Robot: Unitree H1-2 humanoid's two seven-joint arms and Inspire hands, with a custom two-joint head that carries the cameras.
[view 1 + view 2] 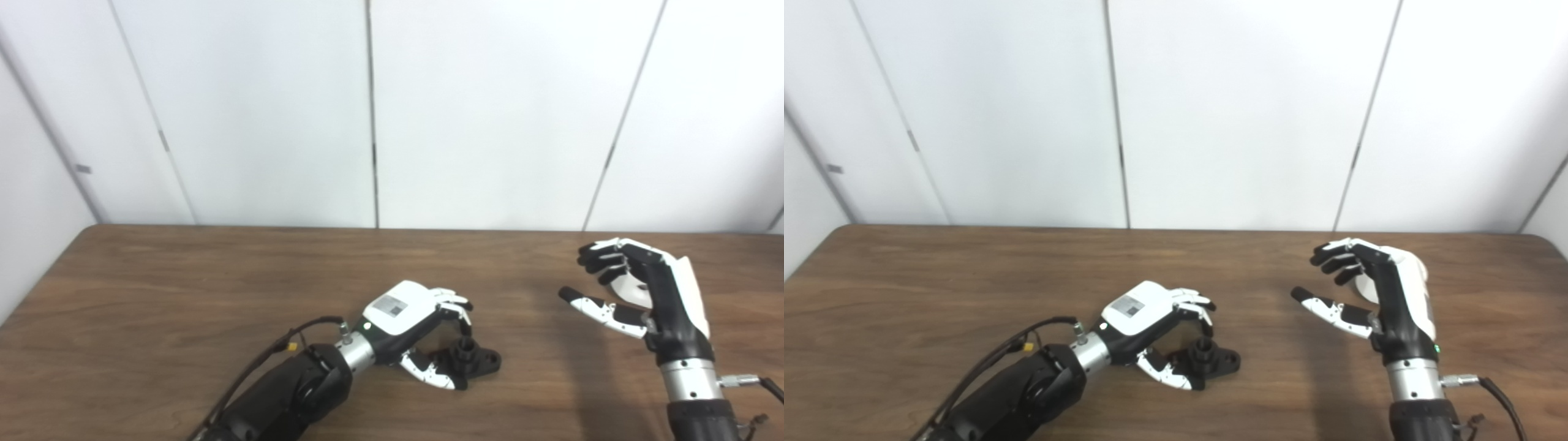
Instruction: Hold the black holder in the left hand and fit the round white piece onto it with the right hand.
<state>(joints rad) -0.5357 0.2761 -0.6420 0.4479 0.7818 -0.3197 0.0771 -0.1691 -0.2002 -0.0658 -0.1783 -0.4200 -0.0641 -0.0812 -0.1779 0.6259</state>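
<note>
Round white piece [1363, 289] mostly hidden behind right hand [1381, 300]; contact cannot be told. Left hand [416, 331] covers near side of black holder [474, 358]. Both forearms cut by bottom edge.

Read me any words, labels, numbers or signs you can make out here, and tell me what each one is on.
Nothing here can be read.
Grey printed label on the back of the left hand: too small and blurred to read.
Black holder, right hand, table: no text visible.
</note>
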